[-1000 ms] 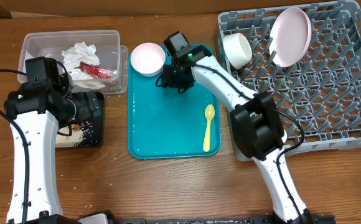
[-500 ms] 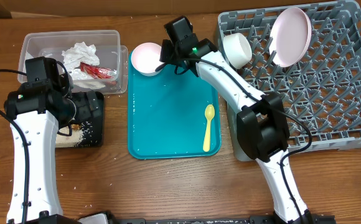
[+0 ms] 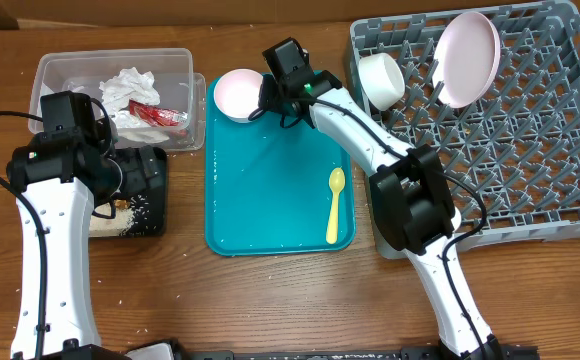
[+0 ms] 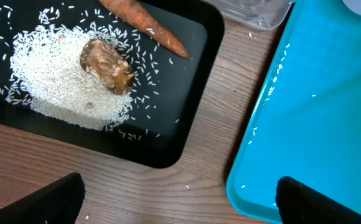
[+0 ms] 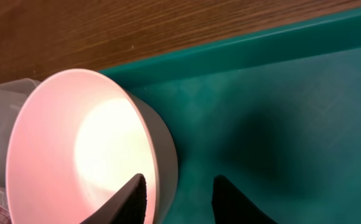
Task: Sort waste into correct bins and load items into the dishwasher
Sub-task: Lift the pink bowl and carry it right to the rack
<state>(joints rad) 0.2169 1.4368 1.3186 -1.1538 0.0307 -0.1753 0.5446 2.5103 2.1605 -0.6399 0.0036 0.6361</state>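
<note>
Robot lab bench: wood table (image 3: pixel 270 300), cabled robot arms (image 3: pixel 48 240), staged dish rack (image 3: pixel 530 170), teal tray (image 3: pixel 270 200).

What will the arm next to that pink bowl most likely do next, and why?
Probably close the right gripper on the rim of the bowl. In the wrist view its fingers straddle the wall, one inside and one outside, with gaps showing, so nothing is gripped yet. The bowl sits at the corner of the teal tray and belongs in the grey dish rack.
</note>
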